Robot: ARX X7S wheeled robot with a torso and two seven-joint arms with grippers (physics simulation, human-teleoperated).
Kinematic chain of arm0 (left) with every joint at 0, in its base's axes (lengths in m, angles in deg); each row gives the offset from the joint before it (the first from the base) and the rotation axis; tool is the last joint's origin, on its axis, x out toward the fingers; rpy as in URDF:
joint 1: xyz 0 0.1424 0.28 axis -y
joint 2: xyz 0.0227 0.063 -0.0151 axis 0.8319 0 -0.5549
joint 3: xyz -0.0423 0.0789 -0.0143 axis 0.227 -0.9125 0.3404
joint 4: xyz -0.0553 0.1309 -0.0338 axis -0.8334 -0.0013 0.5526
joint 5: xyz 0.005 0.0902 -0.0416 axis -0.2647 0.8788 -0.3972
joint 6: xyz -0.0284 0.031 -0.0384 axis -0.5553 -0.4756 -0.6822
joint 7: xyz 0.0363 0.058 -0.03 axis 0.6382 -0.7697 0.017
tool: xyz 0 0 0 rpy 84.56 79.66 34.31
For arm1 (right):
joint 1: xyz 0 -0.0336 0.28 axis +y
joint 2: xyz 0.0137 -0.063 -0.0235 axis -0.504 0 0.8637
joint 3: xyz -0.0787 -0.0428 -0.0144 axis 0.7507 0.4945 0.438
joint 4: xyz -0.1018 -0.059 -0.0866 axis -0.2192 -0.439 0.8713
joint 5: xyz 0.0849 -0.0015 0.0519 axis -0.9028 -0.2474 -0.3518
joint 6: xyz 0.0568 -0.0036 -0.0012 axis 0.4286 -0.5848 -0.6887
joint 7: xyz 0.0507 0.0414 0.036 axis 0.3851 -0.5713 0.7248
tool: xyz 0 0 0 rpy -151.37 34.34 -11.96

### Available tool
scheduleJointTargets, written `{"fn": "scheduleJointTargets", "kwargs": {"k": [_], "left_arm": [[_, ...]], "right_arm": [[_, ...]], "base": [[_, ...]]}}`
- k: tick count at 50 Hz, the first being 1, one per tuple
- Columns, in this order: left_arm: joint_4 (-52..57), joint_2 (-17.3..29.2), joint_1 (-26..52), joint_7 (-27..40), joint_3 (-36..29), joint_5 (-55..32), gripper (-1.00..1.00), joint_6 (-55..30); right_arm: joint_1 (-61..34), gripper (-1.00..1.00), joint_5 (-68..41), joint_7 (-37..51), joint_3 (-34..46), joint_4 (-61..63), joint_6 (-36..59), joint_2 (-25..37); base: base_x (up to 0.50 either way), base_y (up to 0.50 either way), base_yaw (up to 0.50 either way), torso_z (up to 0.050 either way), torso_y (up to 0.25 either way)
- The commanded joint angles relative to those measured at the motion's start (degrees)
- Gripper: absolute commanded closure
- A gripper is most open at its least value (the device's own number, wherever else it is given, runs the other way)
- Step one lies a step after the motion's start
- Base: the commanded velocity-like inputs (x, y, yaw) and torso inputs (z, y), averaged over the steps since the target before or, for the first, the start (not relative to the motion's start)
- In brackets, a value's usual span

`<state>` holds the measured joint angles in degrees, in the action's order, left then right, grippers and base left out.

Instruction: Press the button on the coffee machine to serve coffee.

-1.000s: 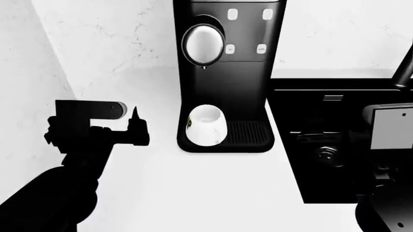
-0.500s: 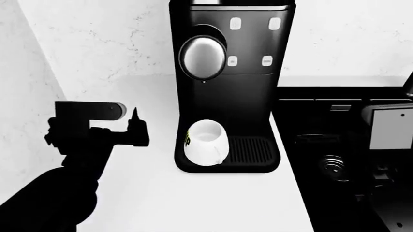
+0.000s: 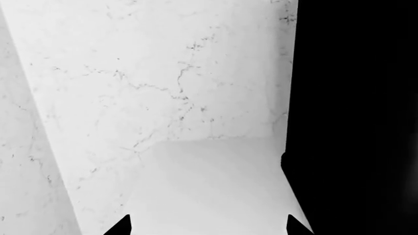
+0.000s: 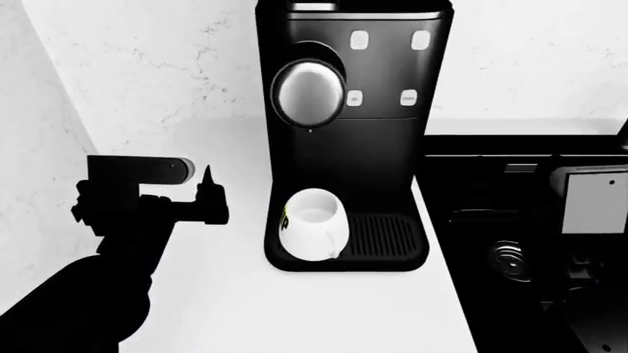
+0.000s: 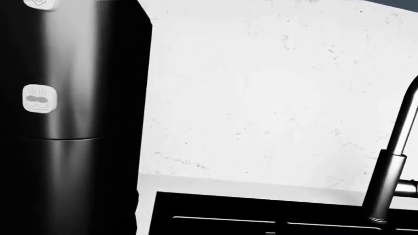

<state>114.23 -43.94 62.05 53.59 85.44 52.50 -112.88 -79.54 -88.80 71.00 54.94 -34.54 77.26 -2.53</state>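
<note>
The coffee machine stands tall and black against the back wall, with a round silver disc and four small pale buttons, one of them at lower right. A white cup sits on its ribbed drip tray. My left gripper hovers over the counter left of the machine, level with the cup. In the left wrist view the left gripper is open and empty, with the machine's side beside it. The right wrist view shows the machine and a button, but no fingers.
A black sink lies right of the machine, and my right arm hangs over it. A grey faucet rises at the sink's far side. White marble walls close off the back and the left. The counter is white.
The head view has shifted: the coffee machine now sits lower and looks slightly larger in the picture. Both arms keep nearly the same place in the view.
</note>
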Motion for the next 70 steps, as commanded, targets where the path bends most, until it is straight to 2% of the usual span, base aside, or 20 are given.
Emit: {"fn": "scheduleJointTargets", "kwargs": {"k": [1,11,23,34,46,70], "left_arm": [[-0.09,0.28,-0.25,-0.01,0.02,-0.13,-1.00,0.35],[-0.34,0.38,-0.03,0.12,-0.21,-0.16,-1.00,0.38],[-0.53,0.41,-0.23,0.36,-0.07,-0.36,-1.00,0.58],[-1.28,0.54,-0.59,0.11,-0.34,-0.27,-1.00,1.27],[-1.89,0.73,-0.22,-0.05,-0.91,-0.25,-1.00,1.39],[-1.52,1.01,-1.13,0.27,-0.53,-0.90,-1.00,1.74]], "right_arm": [[0.40,-1.00,-0.02,0.12,0.14,-0.25,-0.39,-0.04],[-0.47,-1.00,-0.53,0.39,0.16,0.63,0.49,0.22],[-12.25,-1.00,-0.36,-3.69,13.96,3.26,6.48,2.79],[-15.88,-1.00,-0.63,-5.62,20.22,7.77,8.58,4.12],[-16.20,-1.00,-1.77,-8.83,22.55,9.46,6.59,5.35],[-19.84,-1.00,-3.31,-10.81,22.59,5.40,4.59,3.12]], "base": [[0.09,0.00,0.00,0.000,0.000],[0.01,0.00,0.00,0.000,0.000],[0.00,0.00,0.00,0.000,0.000],[0.00,0.00,0.00,0.000,0.000],[0.00,0.00,0.00,0.000,0.000],[0.00,0.00,0.00,0.000,0.000]]}}
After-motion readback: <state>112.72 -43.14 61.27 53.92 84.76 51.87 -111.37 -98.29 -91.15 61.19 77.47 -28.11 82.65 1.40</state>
